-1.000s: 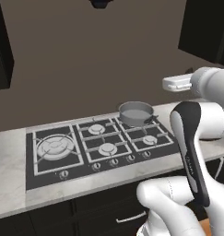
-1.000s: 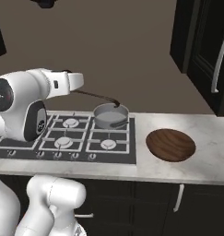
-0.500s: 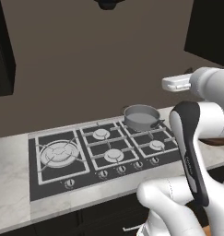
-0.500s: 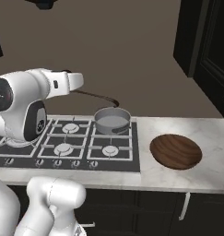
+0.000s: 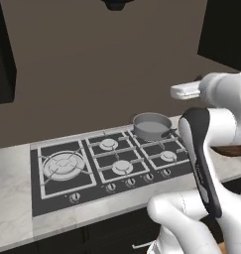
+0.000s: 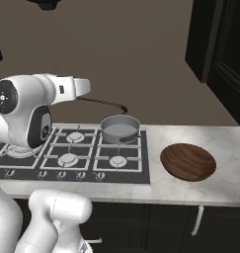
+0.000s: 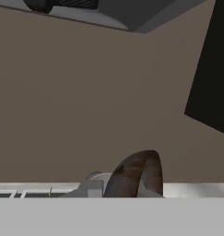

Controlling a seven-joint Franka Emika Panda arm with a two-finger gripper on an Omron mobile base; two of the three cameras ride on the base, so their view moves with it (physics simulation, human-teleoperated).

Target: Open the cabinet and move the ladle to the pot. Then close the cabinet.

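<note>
Clearly the pincer was closed on the ladle (image 6: 104,103): from the right base camera I saw its thin dark stem run out from the white hand to a curved end hanging just above the pot (image 6: 120,129). Through the hand camera the brown scoop (image 7: 136,175) rose close ahead, with the pot's grey rim just behind it. The pot sat on the stove (image 6: 74,155), at its back right corner, and the wooden dish (image 6: 187,161) lay on the surface (image 6: 225,148) to the right of the stove, well apart from the pot. The cabinet (image 6: 220,44) hung dark at the upper right; I couldn't tell how its doors stood.

I judged the ladle light and stiff, its slim stem apt to swivel between the fingers, so a hold well along the stem seemed right. The smooth scoop might slide on the metal once let go, so I reckoned a low, gentle release into the pot was wanted.
</note>
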